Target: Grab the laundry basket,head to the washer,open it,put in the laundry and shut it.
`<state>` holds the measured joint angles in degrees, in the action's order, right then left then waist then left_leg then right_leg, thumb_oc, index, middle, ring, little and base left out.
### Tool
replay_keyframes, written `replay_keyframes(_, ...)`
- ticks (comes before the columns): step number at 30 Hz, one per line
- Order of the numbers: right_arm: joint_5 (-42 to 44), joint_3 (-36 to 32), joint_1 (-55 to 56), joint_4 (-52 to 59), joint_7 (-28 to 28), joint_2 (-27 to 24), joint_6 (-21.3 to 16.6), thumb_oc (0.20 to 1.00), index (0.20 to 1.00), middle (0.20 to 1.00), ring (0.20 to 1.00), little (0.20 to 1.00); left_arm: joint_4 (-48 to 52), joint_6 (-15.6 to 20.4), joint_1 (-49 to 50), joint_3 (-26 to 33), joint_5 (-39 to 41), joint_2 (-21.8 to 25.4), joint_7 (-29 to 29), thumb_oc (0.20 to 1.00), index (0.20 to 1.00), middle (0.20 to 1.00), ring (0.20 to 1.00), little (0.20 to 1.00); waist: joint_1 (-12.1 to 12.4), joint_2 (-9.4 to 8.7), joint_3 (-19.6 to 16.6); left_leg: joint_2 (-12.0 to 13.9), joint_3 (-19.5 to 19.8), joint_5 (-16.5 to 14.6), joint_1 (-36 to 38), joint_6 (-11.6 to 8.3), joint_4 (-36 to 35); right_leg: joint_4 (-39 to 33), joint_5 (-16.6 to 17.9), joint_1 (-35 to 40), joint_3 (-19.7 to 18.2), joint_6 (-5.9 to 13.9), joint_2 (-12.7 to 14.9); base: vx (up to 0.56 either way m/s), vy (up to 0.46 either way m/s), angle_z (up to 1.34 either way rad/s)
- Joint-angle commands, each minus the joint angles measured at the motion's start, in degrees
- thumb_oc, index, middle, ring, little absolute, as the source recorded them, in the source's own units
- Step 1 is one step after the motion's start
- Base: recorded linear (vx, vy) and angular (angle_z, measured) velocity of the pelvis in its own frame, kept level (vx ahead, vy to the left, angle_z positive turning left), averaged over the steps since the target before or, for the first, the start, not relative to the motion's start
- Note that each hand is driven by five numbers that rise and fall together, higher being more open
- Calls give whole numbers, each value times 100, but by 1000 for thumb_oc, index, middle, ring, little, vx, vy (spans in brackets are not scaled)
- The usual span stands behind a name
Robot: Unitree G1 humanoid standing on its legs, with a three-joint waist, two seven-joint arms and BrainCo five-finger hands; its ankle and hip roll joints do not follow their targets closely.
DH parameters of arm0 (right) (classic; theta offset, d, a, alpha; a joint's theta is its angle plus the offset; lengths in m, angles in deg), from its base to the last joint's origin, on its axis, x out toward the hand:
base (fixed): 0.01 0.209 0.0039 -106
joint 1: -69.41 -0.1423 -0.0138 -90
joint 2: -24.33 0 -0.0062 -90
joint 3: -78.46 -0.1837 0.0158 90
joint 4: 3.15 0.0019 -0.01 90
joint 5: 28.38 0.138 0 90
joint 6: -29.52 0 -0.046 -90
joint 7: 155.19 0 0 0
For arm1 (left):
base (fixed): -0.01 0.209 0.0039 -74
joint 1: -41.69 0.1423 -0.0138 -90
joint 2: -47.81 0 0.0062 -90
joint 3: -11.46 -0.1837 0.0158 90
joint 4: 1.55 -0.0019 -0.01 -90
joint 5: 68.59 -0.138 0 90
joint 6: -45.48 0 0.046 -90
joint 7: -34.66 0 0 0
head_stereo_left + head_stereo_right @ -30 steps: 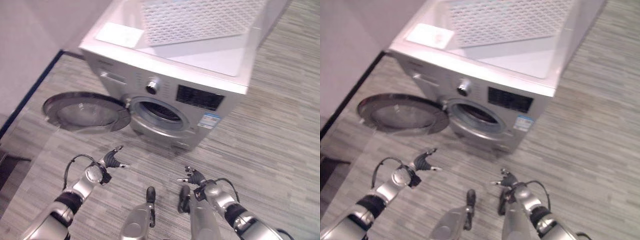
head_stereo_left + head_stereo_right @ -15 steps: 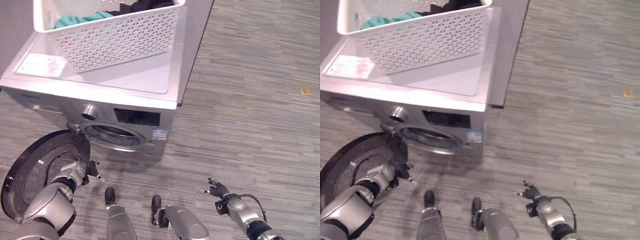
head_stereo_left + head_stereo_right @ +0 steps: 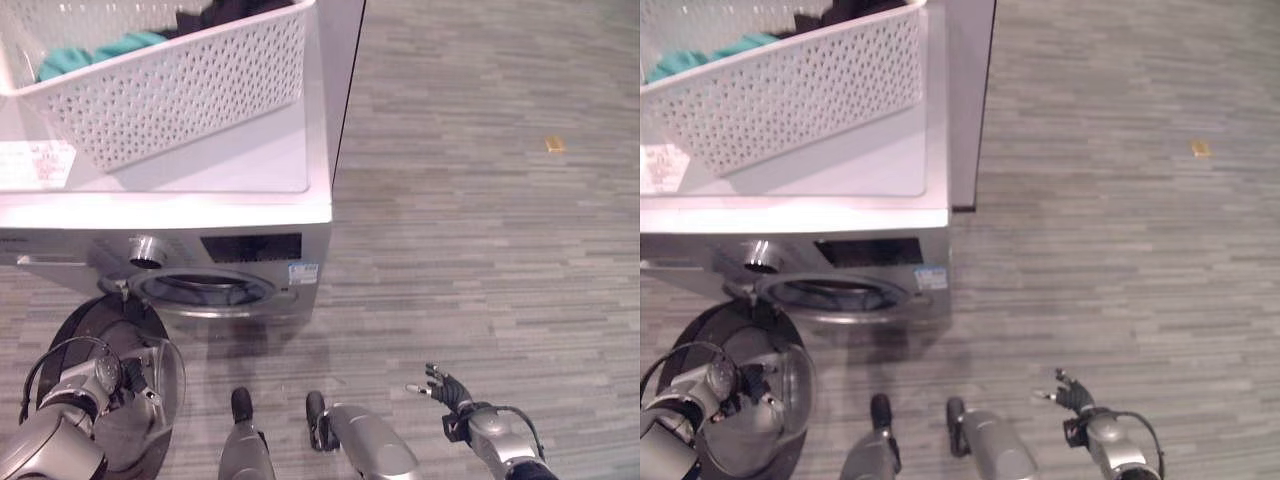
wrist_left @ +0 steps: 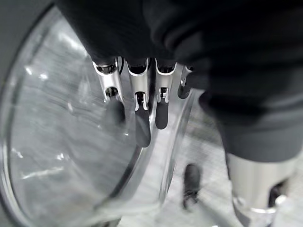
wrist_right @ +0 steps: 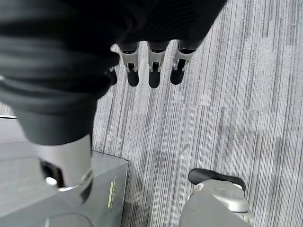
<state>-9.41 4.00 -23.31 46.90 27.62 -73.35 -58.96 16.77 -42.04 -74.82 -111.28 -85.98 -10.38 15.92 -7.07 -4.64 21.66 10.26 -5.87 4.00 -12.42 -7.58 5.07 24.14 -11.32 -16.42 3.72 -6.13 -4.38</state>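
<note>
— So, from the left: what's the left hand (image 3: 128, 378) doing?

— It's at the washer door (image 3: 150, 400), which hangs swung wide. The wrist view has its fingers (image 4: 142, 127) straight against the glass bowl, gripping nothing.

— And the laundry?

— It's in the white laundry basket (image 3: 170, 95) on top of the washer (image 3: 250, 215), teal and dark cloth showing over the rim. The drum opening (image 3: 200, 288) below looks empty.

— The right hand (image 3: 450, 390)?

— Off to the right over bare floor (image 3: 480, 220), fingers relaxed and spread, empty.

— How would you load it well?

— I'd leave the door fully open so it can't drift back, reach up into the basket, close on a good bunch of cloth, then push it deep into the drum so nothing trails over the sill.
</note>
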Motion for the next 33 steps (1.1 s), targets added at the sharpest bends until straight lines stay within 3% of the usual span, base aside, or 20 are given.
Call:
replay_keyframes(1, 136, -443, 295, 63, 7, -200, -283, 1000, 1000, 1000, 1000, 1000, -968, -532, 371, 414, -499, 1030, 574, 1000, 1000, 1000, 1000, 1000, 255, -175, 73, 312, 91, -59, 391, 287, -279, -615, 450, 155, -181, 1279, 1131, -34, -18, 6)
replay_keyframes(2, 136, -442, 294, 63, 7, -200, -283, 1000, 1000, 1000, 1000, 1000, -968, -531, 372, 416, -499, 1030, 575, 1000, 1000, 1000, 1000, 1000, 255, -175, 74, 311, 91, -58, 394, 287, -282, -616, 450, 156, -181, 1279, 1131, -40, -29, 3)
replay_keyframes(3, 163, -558, 353, 71, -44, -175, -379, 1000, 1000, 1000, 1000, 1000, -906, -539, 84, 742, -363, 1226, 1069, 1000, 1000, 1000, 1000, 1000, 315, -223, 127, 281, 115, 17, 406, 276, -423, -665, 471, 152, -110, 1294, 1167, -37, -28, 2)
replay_keyframes(6, 239, -690, 486, 100, -139, -49, -526, 1000, 1000, 1000, 1000, 1000, -763, -564, -182, 1158, -295, 1279, 1608, 1000, 1000, 1000, 1000, 1000, 413, -252, 210, 230, 148, 68, 437, 276, -612, -670, 473, 135, -35, 1319, 1225, -42, -14, 19)
replay_keyframes(10, 288, -805, 432, -169, -310, 77, -596, 1000, 1000, 1000, 1000, 1000, -425, -600, -380, 1492, -43, 1229, 2007, 1000, 1000, 1000, 1000, 1000, 526, -184, 354, 175, 193, 108, 386, 279, -724, -716, 537, 103, 51, 1366, 1294, -54, 7, 20)
replay_keyframes(15, 343, -792, 382, -283, -345, 209, -538, 1000, 1000, 1000, 1000, 1000, -13, -617, -325, 1784, 236, 1182, 2252, 1000, 1000, 1000, 1000, 1000, 592, -106, 443, 115, 221, 105, 371, 300, -796, -822, 620, 132, 107, 1411, 1381, -31, 22, 15)
replay_keyframes(18, 392, -797, 346, -259, -362, 323, -417, 1000, 1000, 1000, 1000, 1000, 1113, -720, 90, 2253, 373, 1005, 2482, 1000, 1000, 1000, 1000, 1000, 695, -36, 548, 42, 233, 99, 372, 328, -859, -873, 637, 187, 172, 1417, 1461, -22, 19, 5)
replay_keyframes(21, 383, -804, 321, -221, -357, 340, -357, 1000, 1000, 1000, 1000, 1000, 1487, -783, 281, 2448, 306, 966, 2561, 1000, 1000, 1000, 1000, 1000, 707, -4, 567, 13, 240, 89, 386, 341, -877, -890, 634, 220, 182, 1417, 1486, -4, 14, 12)
replay_keyframes(29, 224, -828, 281, -49, -358, 291, -183, 1000, 1000, 1000, 1000, 1000, 2057, -915, 581, 2783, 131, 812, 2653, 1000, 1000, 1000, 1000, 1000, 714, 46, 575, -36, 270, -44, 381, 387, -735, -845, 599, 293, 207, 1404, 1552, -1, 7, 5)
replay_keyframes(33, 150, -822, 225, -129, -381, 281, -123, 1000, 1000, 1000, 1000, 1000, 2245, -913, 717, 2887, 126, 730, 2697, 1000, 1000, 1000, 1000, 1000, 718, 51, 627, -64, 335, -211, 262, 400, -323, -790, 561, 360, 234, 1398, 1617, 0, 0, 0)
